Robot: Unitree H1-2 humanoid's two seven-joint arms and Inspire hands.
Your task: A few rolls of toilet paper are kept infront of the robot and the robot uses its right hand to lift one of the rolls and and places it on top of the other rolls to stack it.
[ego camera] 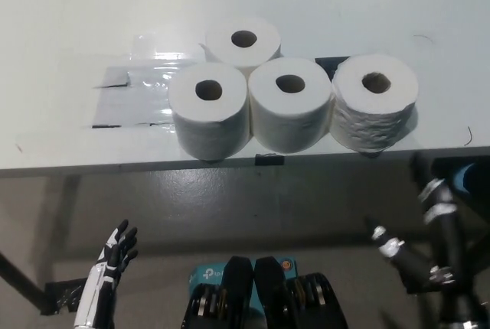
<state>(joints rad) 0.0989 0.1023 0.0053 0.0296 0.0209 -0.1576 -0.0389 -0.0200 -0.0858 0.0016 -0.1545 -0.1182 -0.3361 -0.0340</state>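
Four rolls of toilet paper stood upright on a white table [69, 15], cores facing up, none stacked, all well above and ahead of both hands' fingers. Front row along the table's near edge: left roll [208, 111], middle roll [289, 107], right roll [375, 103], each touching or just beside its neighbour. Back roll [243, 42] tucked behind the gap between left and middle rolls, touching them. Right roll rougher and looser in its wrapping than the others. Clear tape or plastic film [130, 92] stuck flat on the tabletop, left of the left roll.

Right hand [429, 229] hung below the table's front edge, low at the right, apart from every roll, nearest to the right roll, which stood up and slightly left of its fingertips. Fingers [387, 243] spread and extended, released, grasping nothing.

Left hand [113, 260] rested low at the left, below the table edge, well apart from the rolls. Fingers [122, 239] pointed up and splayed, released, empty. Left roll stood far above and to the right of these fingertips.
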